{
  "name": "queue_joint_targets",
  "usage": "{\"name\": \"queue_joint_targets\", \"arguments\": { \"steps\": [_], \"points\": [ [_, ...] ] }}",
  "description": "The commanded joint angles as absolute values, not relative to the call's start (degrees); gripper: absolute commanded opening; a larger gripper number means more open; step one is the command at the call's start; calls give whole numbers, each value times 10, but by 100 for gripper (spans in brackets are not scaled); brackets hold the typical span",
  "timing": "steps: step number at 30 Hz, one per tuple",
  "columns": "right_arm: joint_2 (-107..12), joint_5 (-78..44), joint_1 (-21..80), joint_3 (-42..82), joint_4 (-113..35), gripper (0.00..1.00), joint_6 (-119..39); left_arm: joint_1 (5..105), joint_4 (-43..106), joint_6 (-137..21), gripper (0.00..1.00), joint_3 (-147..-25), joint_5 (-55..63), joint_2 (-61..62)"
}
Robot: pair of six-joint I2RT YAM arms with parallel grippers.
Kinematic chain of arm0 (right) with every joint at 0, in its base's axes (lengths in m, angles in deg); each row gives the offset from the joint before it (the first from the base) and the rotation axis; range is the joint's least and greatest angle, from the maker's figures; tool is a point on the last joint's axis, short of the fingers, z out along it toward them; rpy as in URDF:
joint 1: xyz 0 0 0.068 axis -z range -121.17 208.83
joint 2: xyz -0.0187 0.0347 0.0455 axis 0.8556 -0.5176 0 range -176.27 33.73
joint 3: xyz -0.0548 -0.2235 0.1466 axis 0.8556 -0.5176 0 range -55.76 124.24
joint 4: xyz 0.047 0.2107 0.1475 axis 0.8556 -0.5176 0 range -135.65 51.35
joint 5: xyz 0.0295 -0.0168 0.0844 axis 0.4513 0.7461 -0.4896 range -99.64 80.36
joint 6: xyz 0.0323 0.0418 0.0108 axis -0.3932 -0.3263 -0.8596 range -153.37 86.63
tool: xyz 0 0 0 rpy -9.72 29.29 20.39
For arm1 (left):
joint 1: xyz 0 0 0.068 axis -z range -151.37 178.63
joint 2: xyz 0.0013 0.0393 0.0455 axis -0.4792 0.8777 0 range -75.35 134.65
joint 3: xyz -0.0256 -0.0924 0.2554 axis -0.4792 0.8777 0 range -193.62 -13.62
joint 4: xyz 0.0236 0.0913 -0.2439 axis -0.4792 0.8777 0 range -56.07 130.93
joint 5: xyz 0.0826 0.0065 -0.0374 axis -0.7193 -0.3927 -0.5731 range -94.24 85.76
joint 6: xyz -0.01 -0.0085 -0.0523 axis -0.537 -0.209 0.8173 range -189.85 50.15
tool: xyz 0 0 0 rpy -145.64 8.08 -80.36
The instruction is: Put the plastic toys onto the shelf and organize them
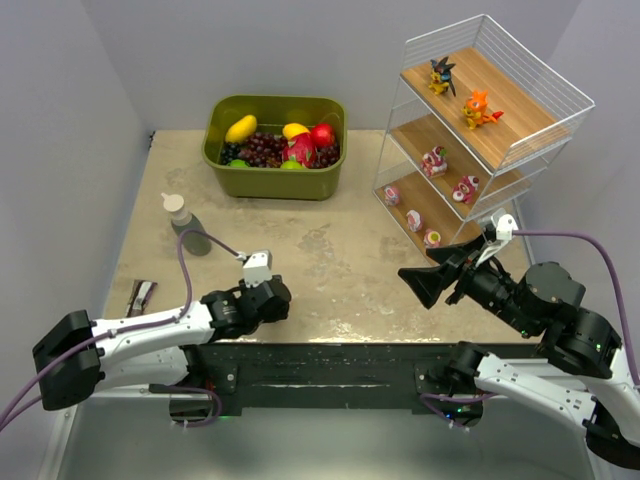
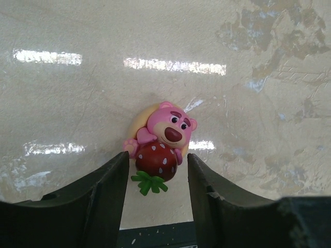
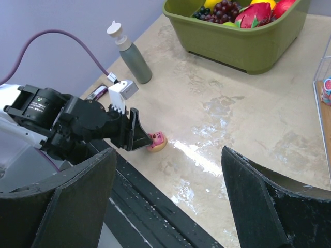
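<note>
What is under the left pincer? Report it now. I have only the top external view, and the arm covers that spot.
Observer: The left wrist view shows a pink bear figurine hugging a strawberry. It lies on the table between the fingers of the left pincer.
Operator: Tell me whether it is gripped.
Observer: Not clearly. A sliver of table shows between the strawberry and each finger. The bear's paw is at one finger's edge, but I cannot tell whether it touches.
Operator: Give me its orientation.
Observer: It appears face up, with the head pointing away from the pincer and the strawberry's green leaves toward it.
</note>
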State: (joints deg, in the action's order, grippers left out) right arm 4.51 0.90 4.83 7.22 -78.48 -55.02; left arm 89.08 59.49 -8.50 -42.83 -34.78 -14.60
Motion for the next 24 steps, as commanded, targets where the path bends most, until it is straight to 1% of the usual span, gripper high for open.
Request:
{"name": "queue_joint_targets", "arguments": {
  "steps": [1, 4, 7, 10, 13, 14, 16, 17, 19, 24],
  "points": [
    [45, 14, 46, 88, -785, 86, -553, 893, 541, -109, 53, -415, -389, -143],
    [43, 16, 46, 94, -790, 86, -552, 893, 527, -112, 53, -408, -406, -139],
    [43, 17, 47, 96, -793, 86, -553, 893, 513, -119, 50, -407, -407, -135],
    [44, 20, 47, 98, -794, 86, -553, 893, 513, -119, 44, -409, -407, -126],
    [44, 20, 48, 98, -796, 86, -553, 893, 514, -121, 34, -412, -406, -122],
    [44, 20, 46, 98, -796, 86, -553, 893, 513, -123, 27, -413, -406, -122],
    [43, 22, 47, 99, -797, 86, -553, 893, 513, -126, 19, -417, -405, -125],
    [44, 23, 47, 100, -797, 86, -553, 894, 512, -128, 11, -419, -405, -126],
    [44, 24, 47, 102, -799, 86, -553, 893, 509, -139, 1, -427, -403, -127],
    [45, 34, 47, 108, -805, 86, -551, 894, 485, -196, 0, -464, -402, -125]
  ]
}}
